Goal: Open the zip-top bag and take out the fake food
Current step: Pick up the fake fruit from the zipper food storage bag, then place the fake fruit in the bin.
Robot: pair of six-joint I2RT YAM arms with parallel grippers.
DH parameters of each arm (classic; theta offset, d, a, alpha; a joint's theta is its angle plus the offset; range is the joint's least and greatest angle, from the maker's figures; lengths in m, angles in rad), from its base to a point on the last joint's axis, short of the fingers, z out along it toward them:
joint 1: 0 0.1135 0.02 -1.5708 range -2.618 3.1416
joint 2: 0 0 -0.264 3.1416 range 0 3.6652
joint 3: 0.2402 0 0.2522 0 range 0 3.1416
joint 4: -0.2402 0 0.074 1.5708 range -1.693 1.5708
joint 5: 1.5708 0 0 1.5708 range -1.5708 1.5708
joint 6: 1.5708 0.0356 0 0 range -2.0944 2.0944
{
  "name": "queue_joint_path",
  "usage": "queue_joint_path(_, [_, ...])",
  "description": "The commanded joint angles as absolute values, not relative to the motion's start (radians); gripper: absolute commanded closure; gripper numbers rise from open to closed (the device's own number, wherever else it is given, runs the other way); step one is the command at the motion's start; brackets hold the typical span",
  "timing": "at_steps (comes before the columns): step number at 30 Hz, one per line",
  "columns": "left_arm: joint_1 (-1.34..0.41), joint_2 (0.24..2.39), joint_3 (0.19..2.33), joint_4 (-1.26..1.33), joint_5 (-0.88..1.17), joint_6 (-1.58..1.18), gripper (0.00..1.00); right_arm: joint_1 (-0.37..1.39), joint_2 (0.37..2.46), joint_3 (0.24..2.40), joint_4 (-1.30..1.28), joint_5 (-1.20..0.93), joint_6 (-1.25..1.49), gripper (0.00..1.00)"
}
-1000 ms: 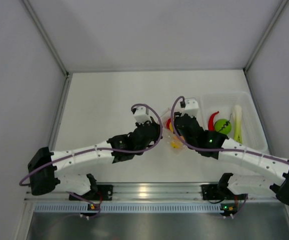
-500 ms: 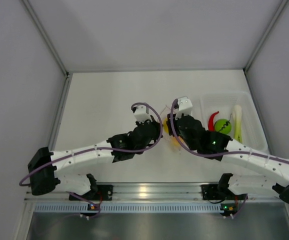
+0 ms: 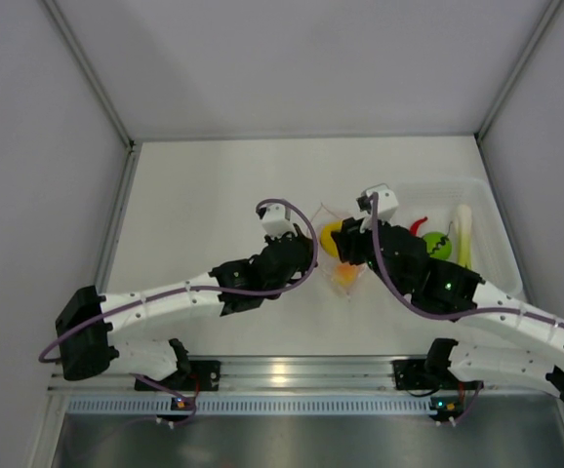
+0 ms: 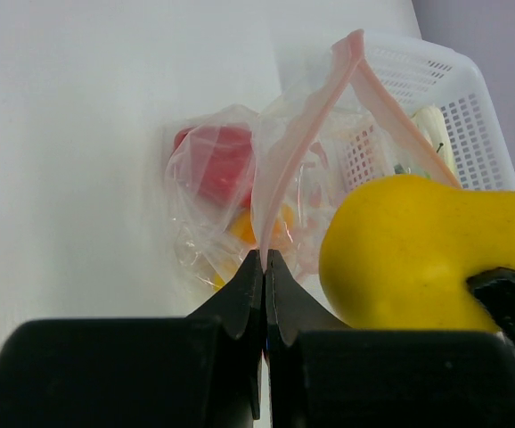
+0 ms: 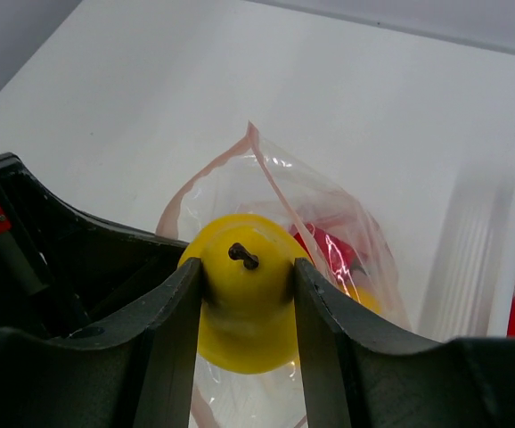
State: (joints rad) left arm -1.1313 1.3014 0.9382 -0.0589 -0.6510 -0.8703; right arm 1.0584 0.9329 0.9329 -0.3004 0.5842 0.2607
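Lighting bright, even, diffuse, from overhead. White table (image 3: 194,195) beyond the fingers (image 4: 240,299) light grey; shadows soft, faint. Top view sharp, low-res, glare spot on metal rail (image 3: 280,370). Wrist views: fingers dark, soft-focus close to lens; glints on zip-top bag (image 5: 329,241) film just ahead; yellow fake food (image 5: 244,303) between right fingers well exposed.

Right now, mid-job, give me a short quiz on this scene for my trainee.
1. True or false: the left end effector is shut on the pink strip of the zip-top bag.
2. The right end effector grips: A nothing; B the yellow fake fruit; C the bag.
3. Where does the green ball lie?

Key: 1 true; 2 B; 3 in the white tray.
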Motion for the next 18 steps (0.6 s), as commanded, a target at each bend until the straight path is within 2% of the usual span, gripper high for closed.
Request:
queue_joint_path(1, [-1.126, 1.298, 0.960, -0.020, -0.657, -0.882, 1.00, 1.080, 0.890, 1.015, -0.282, 0.555, 0.253, 1.00])
queue_joint_path(8, [-1.097, 1.299, 0.946, -0.023, -0.623, -0.900, 1.00, 1.052, 0.891, 1.184, -0.402, 0.485, 0.298, 1.00])
queue_joint_path(13, [-1.092, 1.293, 0.946, -0.023, -0.609, -0.902, 1.00, 0.971, 0.965, 1.376, -0.578, 0.594, 0.313, 1.00])
queue_joint_path(15, [-1.092, 1.282, 0.945, -0.023, -0.609, -0.903, 1.00, 0.826, 1.020, 1.449, -0.682, 0.552, 0.328, 1.00])
queue_joint_path(16, [-1.094, 1.270, 0.939, -0.025, -0.603, -0.904, 1.00, 0.579, 1.082, 1.483, -0.760, 0.428, 0.368, 1.00])
queue_joint_path(17, [-1.094, 1.266, 0.939, -0.025, -0.603, -0.904, 1.00, 0.577, 1.083, 1.483, -0.761, 0.423, 0.371, 1.00])
queue_joint_path(18, [-1.092, 1.261, 0.936, -0.025, -0.600, -0.902, 1.00, 0.475, 1.097, 1.474, -0.765, 0.419, 0.374, 1.00])
